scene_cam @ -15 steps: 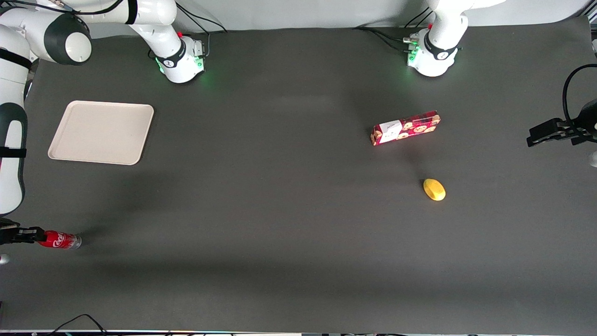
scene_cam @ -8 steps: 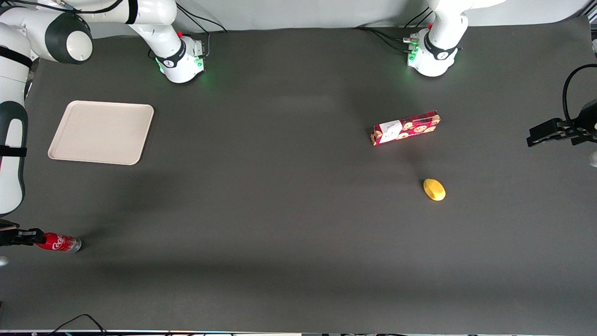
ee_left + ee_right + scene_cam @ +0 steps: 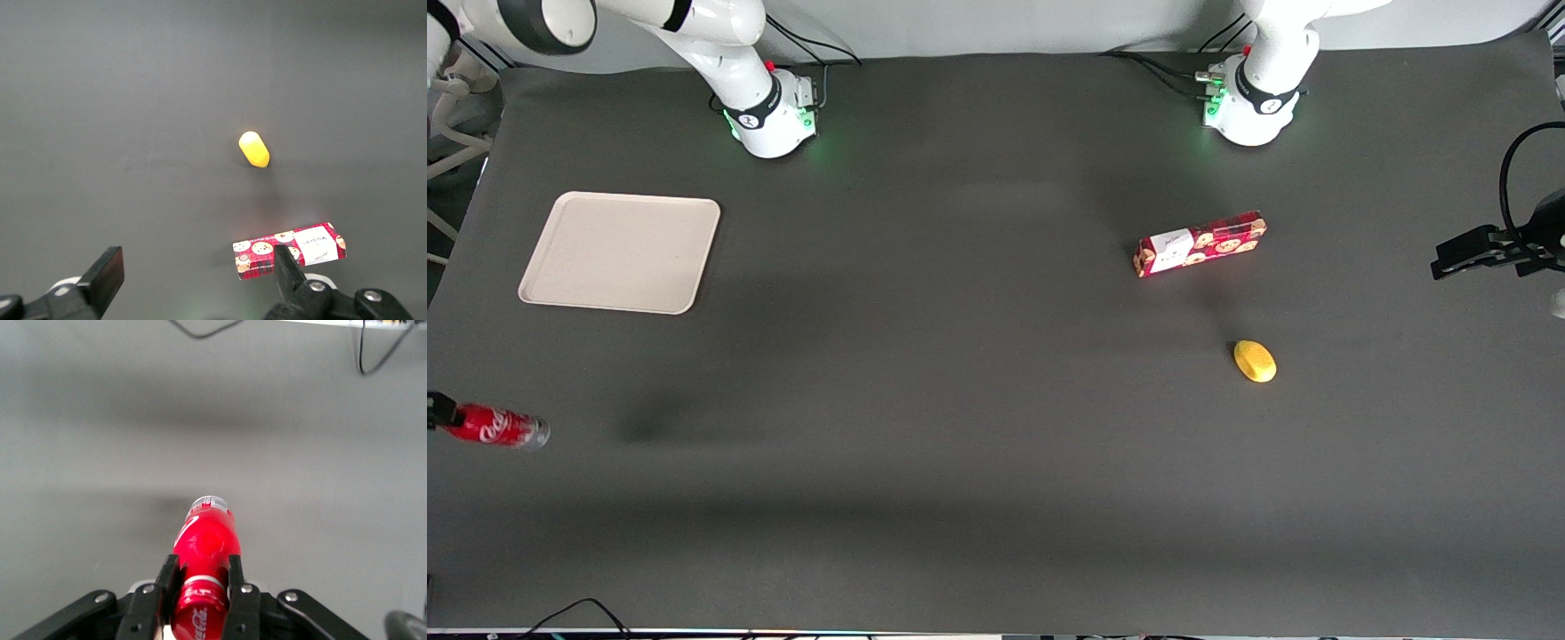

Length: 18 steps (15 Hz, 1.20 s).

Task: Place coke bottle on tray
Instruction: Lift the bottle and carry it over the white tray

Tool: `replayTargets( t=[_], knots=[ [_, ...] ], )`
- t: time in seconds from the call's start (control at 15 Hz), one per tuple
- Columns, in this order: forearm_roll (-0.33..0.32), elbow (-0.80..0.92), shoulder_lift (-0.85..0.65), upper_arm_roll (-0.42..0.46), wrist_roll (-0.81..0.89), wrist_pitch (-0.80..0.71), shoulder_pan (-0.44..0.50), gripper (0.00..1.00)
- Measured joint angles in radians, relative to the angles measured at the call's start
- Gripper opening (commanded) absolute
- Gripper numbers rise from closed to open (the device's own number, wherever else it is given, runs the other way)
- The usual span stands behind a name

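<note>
Gripper (image 3: pixel 200 590) pinching coke bottle (image 3: pixel 204 550) near cap end, bottle lying sideways above table (image 3: pixel 960 444) at working arm's end; tray (image 3: pixel 621 252) apart, farther from front camera than bottle

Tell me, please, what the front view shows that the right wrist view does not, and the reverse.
Only the front view shows the tray, the cookie box and the yellow object toward the parked arm's end of the table.

Only the right wrist view shows the gripper's fingers pressed against both sides of the coke bottle.

Both show the bottle held by the gripper above the dark table, at the working arm's end, nearer the front camera than the tray.
</note>
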Motion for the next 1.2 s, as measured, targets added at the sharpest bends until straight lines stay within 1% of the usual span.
replayTargets(
  t=[0.13, 0.33, 0.6, 0.8, 0.93, 1.07, 1.2],
  knots=[
    [-0.011, -0.064, -0.104, -0.010, 0.024, -0.072, 0.028, 0.00],
    [-0.019, -0.226, -0.283, -0.048, 0.034, -0.125, 0.061, 0.00],
    [-0.021, -0.494, -0.496, -0.181, 0.033, -0.128, 0.101, 0.00],
    [-0.039, -0.697, -0.614, -0.285, 0.022, -0.021, 0.112, 0.00],
    [-0.084, -0.871, -0.700, -0.368, 0.000, 0.093, 0.135, 0.00],
    [-0.116, -0.979, -0.750, -0.428, -0.027, 0.141, 0.152, 0.00],
    [-0.140, -1.050, -0.775, -0.500, -0.099, 0.197, 0.161, 0.00]
  ],
)
